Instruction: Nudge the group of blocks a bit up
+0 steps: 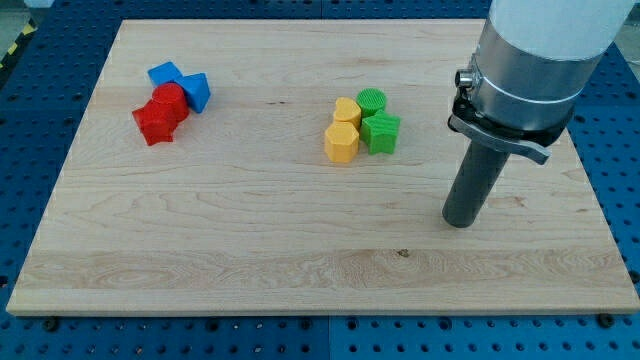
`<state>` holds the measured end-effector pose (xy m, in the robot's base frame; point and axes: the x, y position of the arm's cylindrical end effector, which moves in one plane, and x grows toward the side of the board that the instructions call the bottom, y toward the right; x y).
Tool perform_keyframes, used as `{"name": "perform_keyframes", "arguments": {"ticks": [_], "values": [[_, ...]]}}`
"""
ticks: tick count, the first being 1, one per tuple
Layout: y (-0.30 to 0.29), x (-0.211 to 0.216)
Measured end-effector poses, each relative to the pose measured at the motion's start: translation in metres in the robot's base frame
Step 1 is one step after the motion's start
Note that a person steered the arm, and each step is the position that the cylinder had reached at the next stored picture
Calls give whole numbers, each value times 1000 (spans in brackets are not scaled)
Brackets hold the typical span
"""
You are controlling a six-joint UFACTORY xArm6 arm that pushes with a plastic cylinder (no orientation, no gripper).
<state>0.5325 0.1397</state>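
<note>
Item 1, group of four blocks near the board's centre, slightly toward the view's top. Contents: green round block [372,100] at the group's upper right; green star-shaped block [381,132] just below it, touching; yellow block [347,110] at the upper left, its shape not clear, pressed against the green round block; yellow six-sided block [341,143] at the lower left, touching the yellow block above it and the green star-shaped block beside it.

Item 2, my tip [459,222]. Rests on the board to the view's right of the group and lower than it, apart from every block; the green star-shaped block is the nearest. It has no jaws, so there is nothing to clench or release; it holds nothing.

Item 3, arm. The dark rod [474,184] stands nearly upright, leaning a little to the view's right as it rises, under a grey metal collar [520,92] and a white body that leaves the frame at the top right corner.

Item 4, second cluster at the board's upper left, well apart from the tip. Contents: two blue blocks [183,84] above, two red blocks [162,113] below, all packed together; shapes uncertain.

Item 5, wooden board [250,230]. Carries both clusters; lies on a blue perforated table [30,120].
</note>
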Motion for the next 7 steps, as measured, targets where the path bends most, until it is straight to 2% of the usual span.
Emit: {"name": "perform_keyframes", "arguments": {"ticks": [1,3,4,6,7], "values": [[-3,-2],[-104,1],[-104,1],[-104,-58],[-104,-62]]}}
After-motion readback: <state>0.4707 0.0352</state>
